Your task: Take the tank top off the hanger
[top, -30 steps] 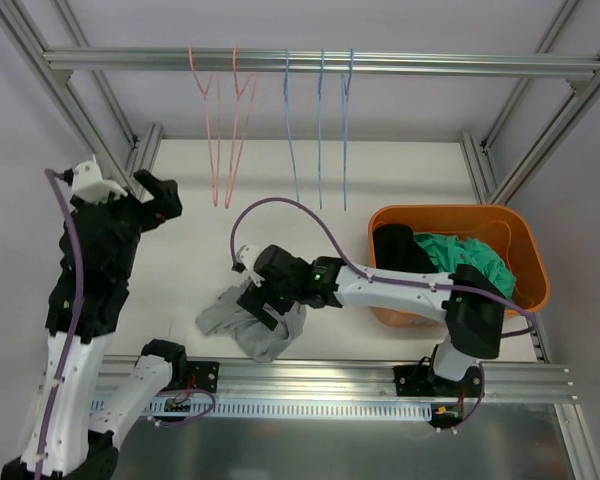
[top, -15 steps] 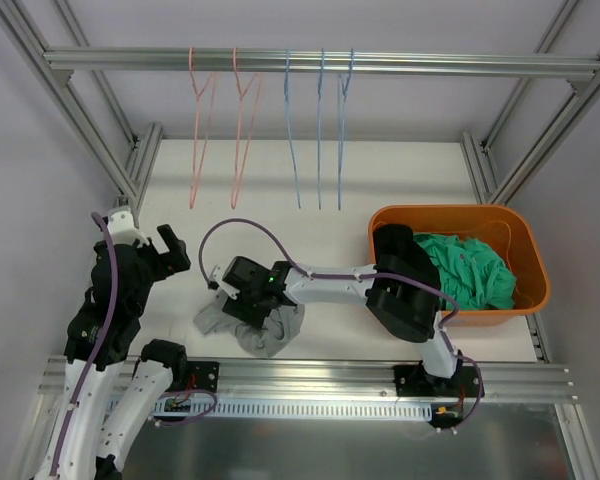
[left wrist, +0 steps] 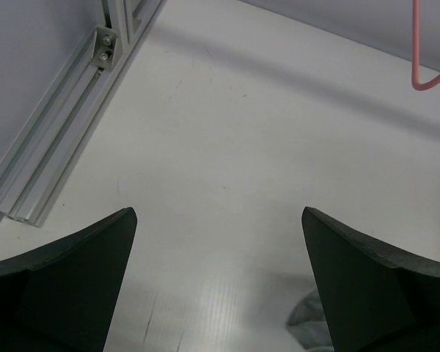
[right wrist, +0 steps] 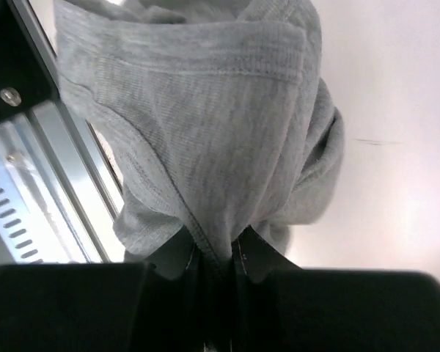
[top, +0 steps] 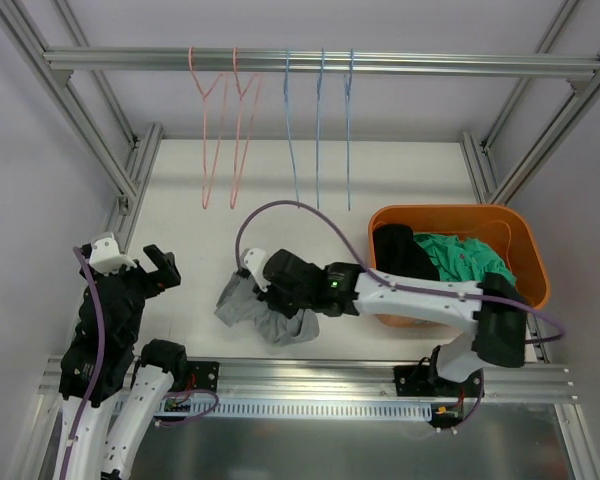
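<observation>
white table [top: 180, 190] is filling the scene, boxed in by an aluminium frame [top: 310, 375] that is running along the near edge where both arms are bolted.

at the near left, the left gripper [top: 158, 268] is hovering over bare table. its wrist view is showing the left gripper [left wrist: 220, 279] with jaws standing wide apart and nothing between them.

just right of it, near the front edge, the tank top [top: 265, 312] is lying crumpled on the table in a loose grey heap, one part spreading flat toward the left and another bunching up. the right gripper [top: 270, 290] is reaching across from the right and lifting part of the heap above the table. in the right wrist view the right gripper [right wrist: 214, 253] is pinching its jaws nearly together on a gathered fold of the tank top [right wrist: 205, 147]. the fabric is showing as a fine ribbed grey knit with a stitched hem band running across it, and folds are fanning out from the pinch.

further right, an orange basket [top: 535, 270] is sitting on the table, holding a green cloth [top: 470, 265] and something dark beside it.

at the far side, two pink hangers [top: 215, 130] and three blue hangers [top: 320, 120] are hanging bare from a rail [top: 430, 65], well apart from the tank top. the left wrist view is catching the bottom of one pink hanger [left wrist: 433, 73].
</observation>
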Motion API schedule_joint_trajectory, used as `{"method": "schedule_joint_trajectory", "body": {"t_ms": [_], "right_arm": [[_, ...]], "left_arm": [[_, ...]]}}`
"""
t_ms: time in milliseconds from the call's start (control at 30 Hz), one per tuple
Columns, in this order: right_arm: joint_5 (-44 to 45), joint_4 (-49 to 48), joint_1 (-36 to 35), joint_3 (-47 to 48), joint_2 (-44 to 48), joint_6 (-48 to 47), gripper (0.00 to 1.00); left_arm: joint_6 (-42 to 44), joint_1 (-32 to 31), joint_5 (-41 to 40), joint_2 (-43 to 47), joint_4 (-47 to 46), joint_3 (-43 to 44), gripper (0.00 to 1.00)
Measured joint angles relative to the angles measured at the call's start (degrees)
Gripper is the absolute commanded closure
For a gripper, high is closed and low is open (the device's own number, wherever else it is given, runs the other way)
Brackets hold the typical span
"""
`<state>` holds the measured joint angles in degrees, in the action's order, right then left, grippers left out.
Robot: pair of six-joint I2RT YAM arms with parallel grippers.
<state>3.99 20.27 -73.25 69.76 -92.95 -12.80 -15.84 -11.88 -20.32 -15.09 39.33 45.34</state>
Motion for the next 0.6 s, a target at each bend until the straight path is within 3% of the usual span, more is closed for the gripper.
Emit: {"method": "schedule_joint_trajectory", "body": {"t_ms": [367, 500, 600], "right_arm": [[16.92, 20.94, 4.22, 1.79, 32.15, 6.08, 1.00], [23.26, 29.94, 10.71, 5.84, 41.88, 7.72, 1.00], [27.04, 33.53, 20.33, 8.35, 46.49, 7.76, 1.00]], "left_arm": [[0.00, 0.00, -1.20, 0.76, -0.04, -0.24, 0.01], [0.00, 0.00, -1.18, 0.76, -0.04, -0.28, 0.01], [0.02, 0.00, -0.72, 0.76, -0.09, -0.28, 0.01]]}}
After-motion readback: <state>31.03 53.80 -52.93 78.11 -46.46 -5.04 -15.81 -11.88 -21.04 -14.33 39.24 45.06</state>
